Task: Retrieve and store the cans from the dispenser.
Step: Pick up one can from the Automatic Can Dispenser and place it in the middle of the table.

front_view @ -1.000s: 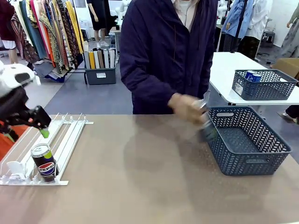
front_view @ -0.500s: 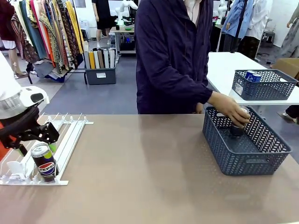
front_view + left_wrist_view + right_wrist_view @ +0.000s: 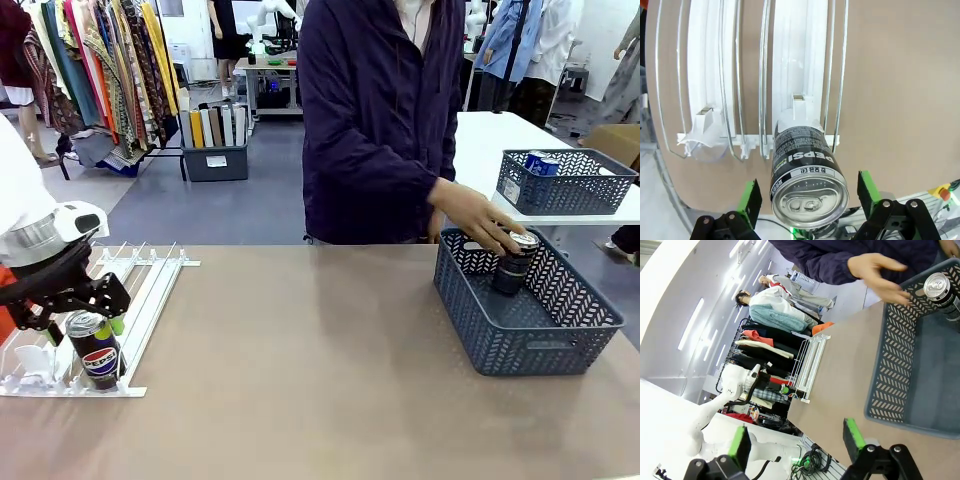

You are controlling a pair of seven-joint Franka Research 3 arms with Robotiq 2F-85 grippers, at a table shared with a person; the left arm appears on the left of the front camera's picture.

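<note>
A dark Pepsi can (image 3: pixel 95 350) stands at the near end of the white railed dispenser (image 3: pixel 150 290) at the table's left. My left gripper (image 3: pixel 80 325) is lowered around it, open, one green pad on each side with gaps. In the left wrist view the can (image 3: pixel 807 175) sits between the pads (image 3: pixel 751 195), over the dispenser rails (image 3: pixel 800 60). A second dark can (image 3: pixel 510 265) stands upright in the blue-grey mesh basket (image 3: pixel 530 340) at the right, with the person's open hand (image 3: pixel 480 222) just above it. My right gripper (image 3: pixel 796 440) hangs open over the table beside the basket (image 3: pixel 895 365).
A second mesh basket (image 3: pixel 565 190) holding blue-and-white cans (image 3: pixel 543 162) sits on the white table at the back right. The person stands at the far edge, leaning toward the basket. Bare brown tabletop (image 3: pixel 300 360) lies between dispenser and basket.
My left gripper came down from above the rails and now straddles the Pepsi can. The person carried a dark can to the basket, set it inside, and opened the hand.
</note>
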